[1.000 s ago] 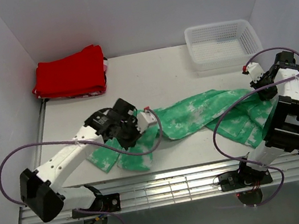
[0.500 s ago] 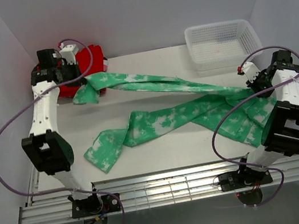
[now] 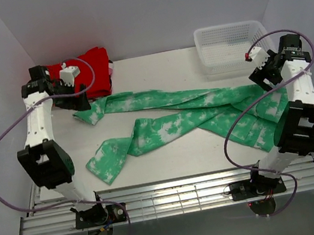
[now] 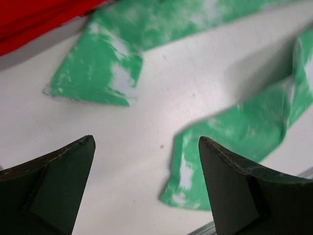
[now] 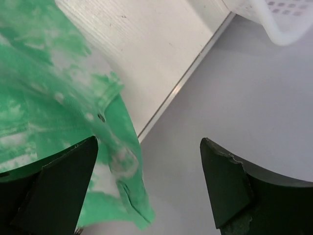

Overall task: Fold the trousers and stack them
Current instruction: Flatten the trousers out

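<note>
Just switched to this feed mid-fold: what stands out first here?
The green tie-dye trousers sprawl unfolded across the table, both legs running left, the waist end spilling over the right edge. The left end effector hangs open beside the folded red garment at the far-left corner; the right end effector hangs open near the waist.

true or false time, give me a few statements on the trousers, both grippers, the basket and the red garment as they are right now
1. The trousers lie spread on the table, both legs stretched out and unfolded. True.
2. The left gripper is shut on a trouser leg. False: it is open and empty, and the leg end lies loose on the table.
3. The right gripper is open with nothing between its fingers. True.
4. The red garment sits inside the white basket. False: it lies at the far left corner, and the basket is at the far right.
</note>
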You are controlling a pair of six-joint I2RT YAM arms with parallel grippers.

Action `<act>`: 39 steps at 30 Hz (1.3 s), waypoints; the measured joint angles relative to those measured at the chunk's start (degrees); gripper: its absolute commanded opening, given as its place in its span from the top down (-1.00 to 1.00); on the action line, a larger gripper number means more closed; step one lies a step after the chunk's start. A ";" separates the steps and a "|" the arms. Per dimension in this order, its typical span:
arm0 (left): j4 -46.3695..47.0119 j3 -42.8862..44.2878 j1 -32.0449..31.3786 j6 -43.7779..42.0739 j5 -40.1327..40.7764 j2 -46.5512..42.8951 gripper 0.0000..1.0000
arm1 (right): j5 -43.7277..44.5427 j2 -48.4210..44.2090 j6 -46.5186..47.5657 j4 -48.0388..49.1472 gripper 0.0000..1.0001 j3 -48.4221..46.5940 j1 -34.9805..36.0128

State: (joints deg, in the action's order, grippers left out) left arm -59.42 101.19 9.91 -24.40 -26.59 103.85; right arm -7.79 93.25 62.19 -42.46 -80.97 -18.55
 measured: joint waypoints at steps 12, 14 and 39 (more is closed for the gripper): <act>-14.21 -45.88 -2.67 -38.47 3.74 -29.64 -0.88 | -1.88 -20.81 13.38 -20.31 -0.92 18.36 -0.35; -12.09 -51.60 -6.01 -39.60 5.62 -30.14 -0.89 | -1.51 -20.81 13.64 -21.73 -0.90 22.95 -0.02; -2.75 -39.10 -7.85 -25.57 1.33 -20.76 1.00 | 2.82 -19.63 10.47 -10.80 -0.54 43.32 6.23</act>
State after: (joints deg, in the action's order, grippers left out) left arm -62.17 62.08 2.07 -49.98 -25.26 83.09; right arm -4.97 73.63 72.66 -53.25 -37.65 -12.32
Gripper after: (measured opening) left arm 0.039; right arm 0.788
